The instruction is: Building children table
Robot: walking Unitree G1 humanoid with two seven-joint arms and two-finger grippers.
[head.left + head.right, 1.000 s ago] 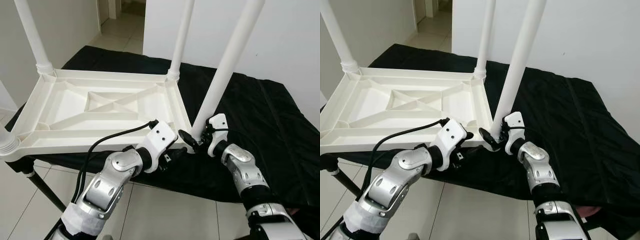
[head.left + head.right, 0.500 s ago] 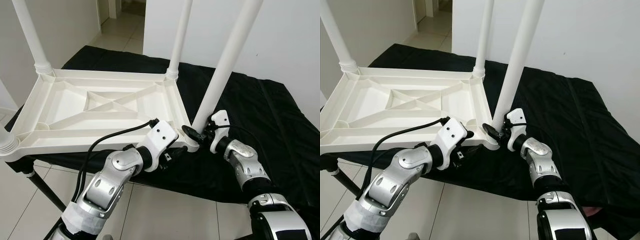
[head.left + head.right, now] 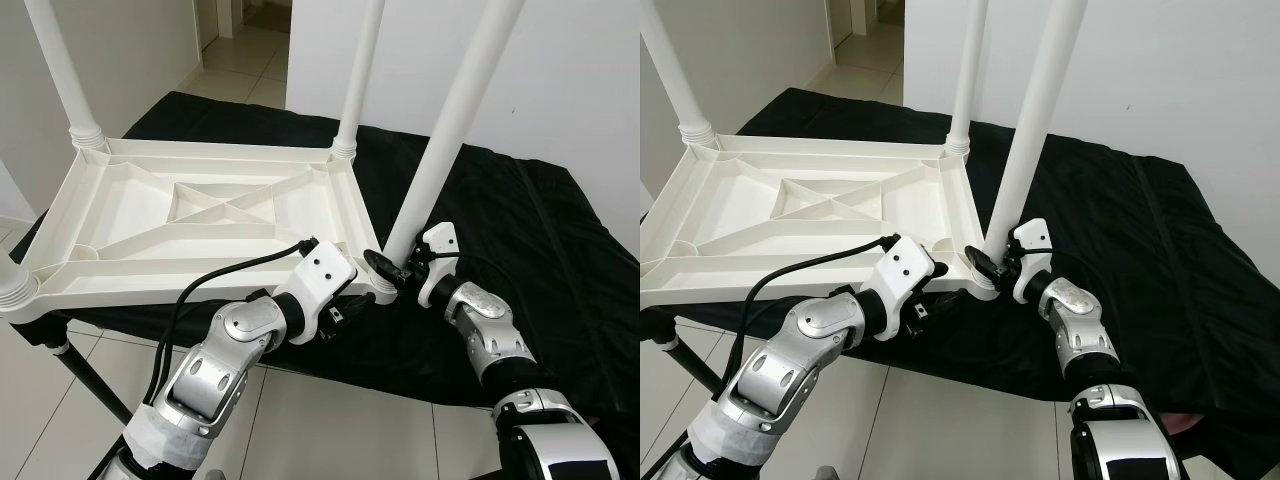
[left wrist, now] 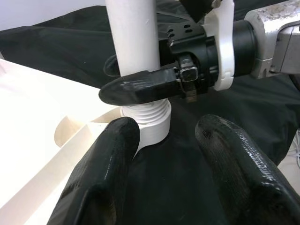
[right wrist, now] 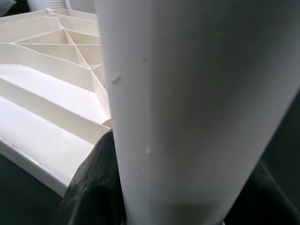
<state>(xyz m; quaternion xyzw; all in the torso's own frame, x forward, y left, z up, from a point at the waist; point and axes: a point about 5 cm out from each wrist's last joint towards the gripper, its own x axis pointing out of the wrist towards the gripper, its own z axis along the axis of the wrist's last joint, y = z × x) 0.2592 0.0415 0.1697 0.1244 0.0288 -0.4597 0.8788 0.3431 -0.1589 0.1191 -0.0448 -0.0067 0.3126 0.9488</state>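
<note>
Left wrist view: my right tool [image 4: 140, 86] clamps the near leg [image 3: 440, 150] at its socket; my left tool [image 4: 171, 154] gapes wide beside the upturned tabletop [image 3: 130, 225] on the black-draped worktop [image 3: 540, 240]

Leg [image 3: 445, 130] tops were cut off by the upper edge; the left gripper [image 3: 345, 305] lay in front of the tabletop [image 3: 150, 215] rim; the stand [image 3: 75, 375] ran off-frame.

A white plastic tabletop [image 3: 200, 215] lies upside down on a black cloth [image 3: 520, 240]. Legs [image 3: 355, 75] rise from its far corners. At the near right corner, the right gripper [image 3: 392, 270] clasps the base of a white leg [image 3: 450, 120] that leans slightly. The left gripper [image 3: 335, 312] sits in front of the tabletop's near edge, just beside that corner.
</note>
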